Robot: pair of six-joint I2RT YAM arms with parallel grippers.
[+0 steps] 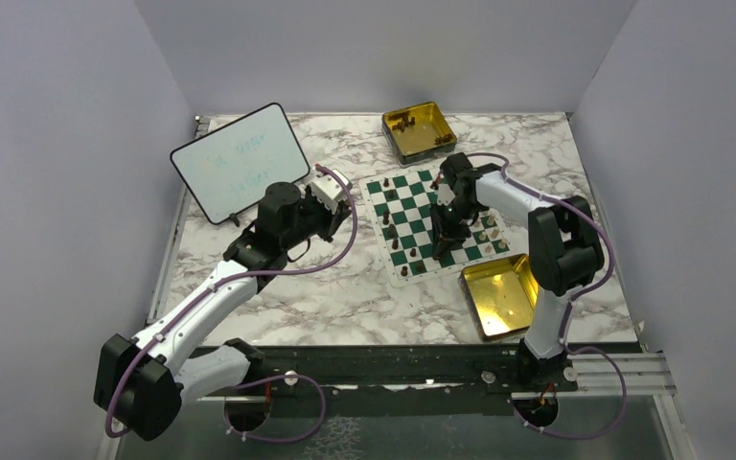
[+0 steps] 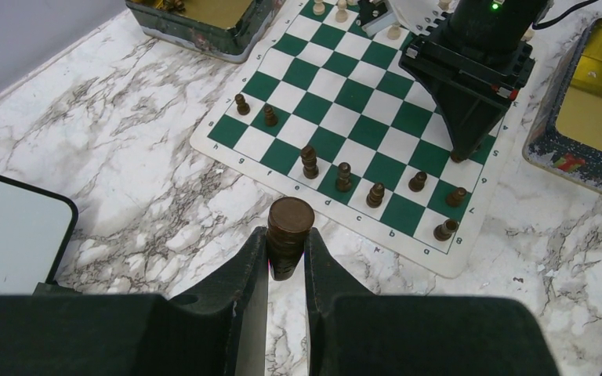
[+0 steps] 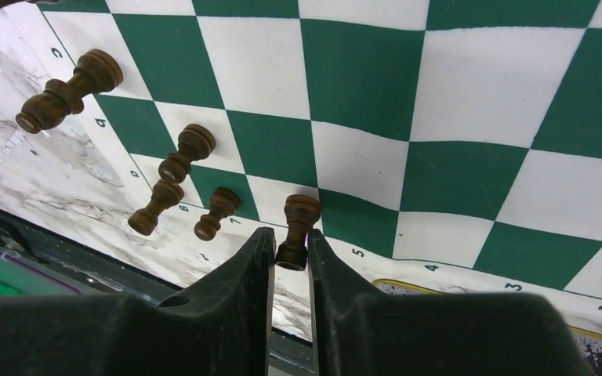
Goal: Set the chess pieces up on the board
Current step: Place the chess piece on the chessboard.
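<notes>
From above, the left arm (image 1: pixel 249 273) reaches to a spot just off the left edge of the board (image 1: pixel 404 198), and the right arm (image 1: pixel 556 249) bends over the board itself. Two gold tins lie by the board. The far tin (image 1: pixel 433 126) is beyond it and the near tin (image 1: pixel 503 292) is beside the right arm. One whiteboard (image 1: pixel 240 161) lies out to the left.

In the left wrist view, the left gripper (image 2: pixel 286 254) has its jaws nearly together, clamped on one dark brown piece (image 2: pixel 290 223) with a flat round top, over the marble table (image 2: pixel 149 211). The board's lettered edge runs just ahead of the fingertips, and eight dark pieces (image 2: pixel 344 176) stand along it. Ahead and to the right, the right gripper (image 2: pixel 462 153) points tips-down onto the board.

In the right wrist view, the jaws are nearly together with the top of one dark pawn (image 3: pixel 298 223) between the tips, at the board's border. Whether they pinch it or only flank it cannot be told. Four more dark men (image 3: pixel 186 153) stand left of the fingertips.
</notes>
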